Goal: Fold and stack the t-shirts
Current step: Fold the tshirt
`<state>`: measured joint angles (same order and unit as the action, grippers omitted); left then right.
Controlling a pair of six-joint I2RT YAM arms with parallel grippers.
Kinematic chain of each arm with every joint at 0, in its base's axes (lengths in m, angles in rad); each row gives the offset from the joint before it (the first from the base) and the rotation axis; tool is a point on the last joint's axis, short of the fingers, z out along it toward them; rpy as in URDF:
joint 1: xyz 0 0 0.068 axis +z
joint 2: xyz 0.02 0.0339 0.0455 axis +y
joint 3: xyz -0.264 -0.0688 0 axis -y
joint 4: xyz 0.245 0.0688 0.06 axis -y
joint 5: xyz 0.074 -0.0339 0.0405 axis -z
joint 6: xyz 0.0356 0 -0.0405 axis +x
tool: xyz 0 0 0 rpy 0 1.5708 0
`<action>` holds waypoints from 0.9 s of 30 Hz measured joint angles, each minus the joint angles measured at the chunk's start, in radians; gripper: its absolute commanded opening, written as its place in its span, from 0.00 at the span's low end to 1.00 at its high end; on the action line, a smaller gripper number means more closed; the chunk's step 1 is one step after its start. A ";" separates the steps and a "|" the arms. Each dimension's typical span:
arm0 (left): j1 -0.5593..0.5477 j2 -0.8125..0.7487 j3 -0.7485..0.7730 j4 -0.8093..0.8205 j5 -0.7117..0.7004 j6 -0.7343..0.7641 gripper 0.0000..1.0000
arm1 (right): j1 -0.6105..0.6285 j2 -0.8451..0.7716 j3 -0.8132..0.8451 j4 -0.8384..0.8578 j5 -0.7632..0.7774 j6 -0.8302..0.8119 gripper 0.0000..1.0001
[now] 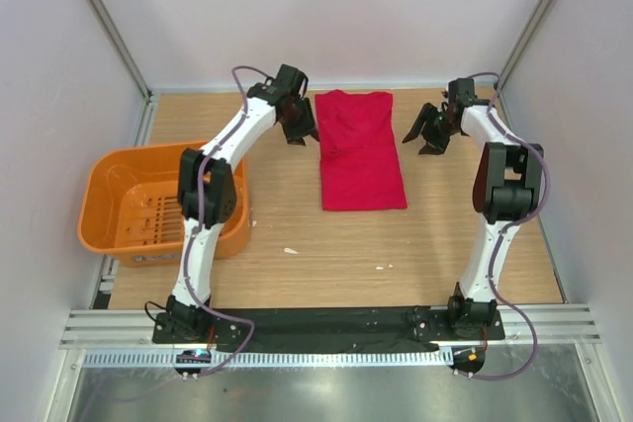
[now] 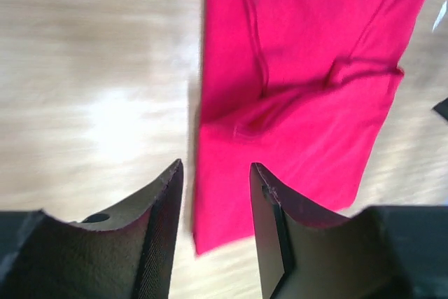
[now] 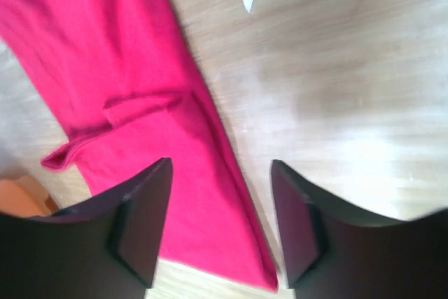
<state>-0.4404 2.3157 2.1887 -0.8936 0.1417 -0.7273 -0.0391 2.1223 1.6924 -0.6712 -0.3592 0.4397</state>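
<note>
Shirt [image 1: 361, 150]: red, laid flat as a long narrow strip with the sides turned in. It lies midway between the desk's [image 1: 297, 279] left and right edges, with one end close to the far edge and the other reaching toward the middle. The wrist views show a raised fold ridge and a tucked sleeve hem. My reading is that the lengthwise folds are done and the crosswise fold is not yet made.

Left pincer [image 1: 300, 130]: just off the shirt's left edge, near the middle of its length, jaws apart with nothing between them; cloth shows below and beyond the tips.

Right pincer [image 1: 427, 137]: off the right side, a little clear of the cloth, jaws also apart and empty.

The two flank the shirt's middle, probably so each can take a side edge there and carry it toward the near end.

Surroundings: an orange basket [image 1: 96, 195] sits at the desk's left edge, well apart from the shirt. The left arm's [image 1: 203, 195] middle link passes over its right rim. Two pale scraps [image 1: 290, 250] lie on bare wood nearer the arms. Nothing lies across the shirt.
</note>
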 measured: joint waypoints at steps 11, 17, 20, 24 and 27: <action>-0.080 -0.273 -0.470 0.229 0.139 0.022 0.23 | 0.178 -0.276 -0.305 0.174 -0.083 0.019 0.35; -0.121 -0.138 -0.434 0.335 0.226 0.002 0.23 | 0.169 -0.235 -0.368 0.252 -0.153 0.037 0.12; -0.105 -0.071 -0.386 0.381 0.249 -0.007 0.23 | 0.157 -0.179 -0.356 0.313 -0.183 0.049 0.10; -0.072 -0.016 -0.346 0.432 0.268 -0.028 0.22 | 0.138 -0.096 -0.322 0.372 -0.219 0.081 0.08; -0.049 0.010 -0.322 0.456 0.269 -0.035 0.22 | 0.118 -0.047 -0.310 0.409 -0.244 0.105 0.08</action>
<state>-0.4892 2.3260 1.8668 -0.4374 0.4110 -0.7624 0.0792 2.0758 1.3827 -0.2626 -0.6033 0.5442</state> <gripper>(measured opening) 0.220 0.085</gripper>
